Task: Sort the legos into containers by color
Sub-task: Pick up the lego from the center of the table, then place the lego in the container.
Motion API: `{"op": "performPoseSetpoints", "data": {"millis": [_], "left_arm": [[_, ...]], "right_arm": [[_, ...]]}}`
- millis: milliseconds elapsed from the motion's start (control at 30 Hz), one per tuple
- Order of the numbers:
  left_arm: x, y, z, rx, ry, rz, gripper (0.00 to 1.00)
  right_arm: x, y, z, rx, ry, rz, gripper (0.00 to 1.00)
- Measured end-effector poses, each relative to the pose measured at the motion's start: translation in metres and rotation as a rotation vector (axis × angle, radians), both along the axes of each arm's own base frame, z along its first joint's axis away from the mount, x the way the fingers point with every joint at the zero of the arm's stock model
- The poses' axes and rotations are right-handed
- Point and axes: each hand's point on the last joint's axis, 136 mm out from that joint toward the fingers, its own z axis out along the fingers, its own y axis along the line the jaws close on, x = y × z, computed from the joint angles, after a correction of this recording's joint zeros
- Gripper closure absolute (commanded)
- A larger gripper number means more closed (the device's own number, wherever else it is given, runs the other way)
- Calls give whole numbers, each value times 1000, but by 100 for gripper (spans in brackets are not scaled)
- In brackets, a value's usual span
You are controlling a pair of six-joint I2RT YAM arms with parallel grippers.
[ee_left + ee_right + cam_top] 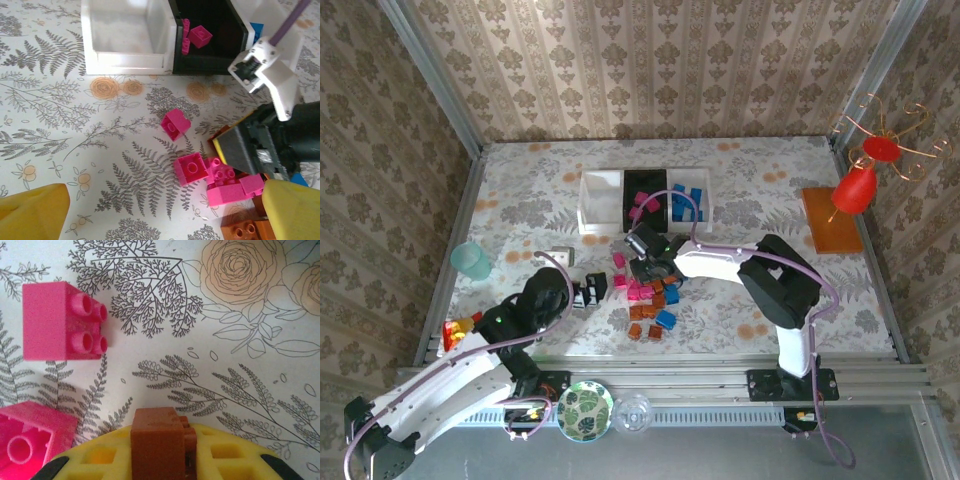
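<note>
Your right gripper (160, 466) is clamped on a small orange-brown plastic brick (157, 435), low over the pile of loose bricks (645, 300); your left gripper (162, 220) hangs with jaws apart. Next, likely: lift it clear and carry it to the empty white rectangular bin (586, 205).

The table cloth (775, 165) is white, printed with grey ferns and pale orange roses, and lies flat. Patterned beige wallpaper (660, 60) covers the three enclosure walls. A translucent teal cup (472, 260) stands upright on the cloth near the left wall. An orange-brown board (832, 220) lies flat near the right wall. A red bulb-shaped ornament (857, 188) with curled copper wires rises over the board's far end; its footing cannot be resolved. On the grey shelf (720, 440) in front of the table, a round green-patterned plate (585, 410) lies just beside a clear round glass (633, 412), the plate on the left.
</note>
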Motion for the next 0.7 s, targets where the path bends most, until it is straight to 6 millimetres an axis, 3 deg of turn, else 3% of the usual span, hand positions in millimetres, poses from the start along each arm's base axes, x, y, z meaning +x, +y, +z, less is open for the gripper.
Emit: {"op": "performPoseSetpoints", "data": {"millis": [133,267,500,600,700], "left_arm": [[0,4,-1,15,-1,16,0],[0,7,6,-3,-24,24,0],[-2,16,13,-13,-51,46,0],[-4,19,12,-5,-49,52,0],[-4,20,10,1,-43,53,0]], "right_arm": [[3,-1,25,48,-31,6,79],[13,3,67,133,-93,18,79],[49,35,117,262,-166,30,78],[74,54,127,295,-200,26,78],[98,71,124,316,-214,10,78]]}}
